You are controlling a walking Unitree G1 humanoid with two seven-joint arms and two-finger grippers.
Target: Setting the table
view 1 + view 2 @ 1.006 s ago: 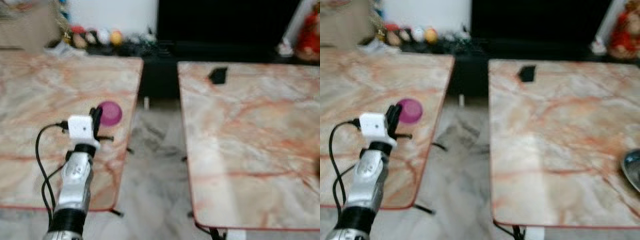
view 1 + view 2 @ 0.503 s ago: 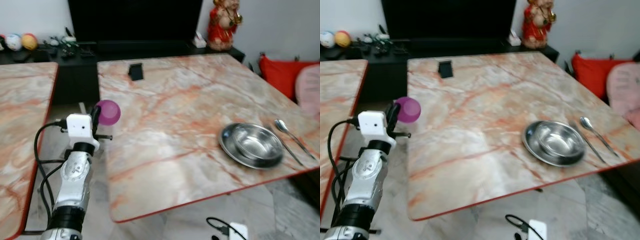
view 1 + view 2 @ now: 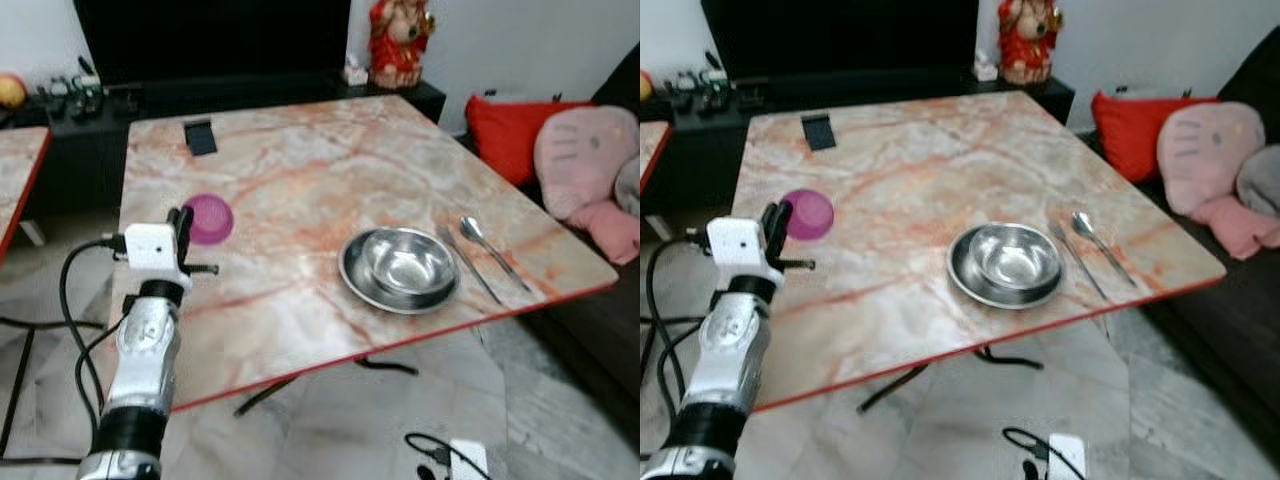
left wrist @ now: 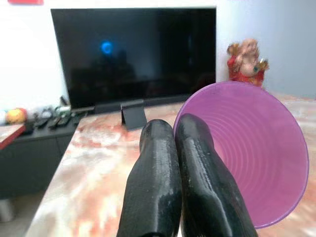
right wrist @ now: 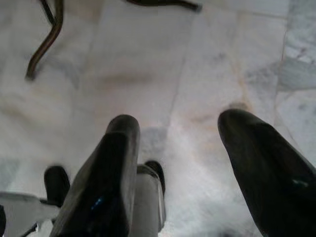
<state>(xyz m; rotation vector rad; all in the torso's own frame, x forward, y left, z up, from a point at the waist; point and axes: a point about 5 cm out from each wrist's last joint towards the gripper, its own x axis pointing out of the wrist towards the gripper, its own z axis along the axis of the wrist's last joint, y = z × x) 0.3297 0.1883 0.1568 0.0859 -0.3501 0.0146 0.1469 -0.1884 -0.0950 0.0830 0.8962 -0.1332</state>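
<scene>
My left gripper has its two black fingers pinched together on the rim of a purple cup, one finger inside the mouth and one outside by the look of it. In the head view the cup sits tilted, mouth turned toward the camera, held over the left side of the marble table. I judge it to be thin plastic: light, a bit flexible, smooth enough to slip, so the rim pinch is fine but I go easy on squeeze. My right gripper hangs spread wide with nothing between the fingers, pointing at the tiled floor.

Further out on the table: a steel bowl on a plate, a fork and spoon just beside it on the right, a small black stand near the far edge. Behind is a dark TV and a red figurine. No brand, label or writing readable anywhere.
</scene>
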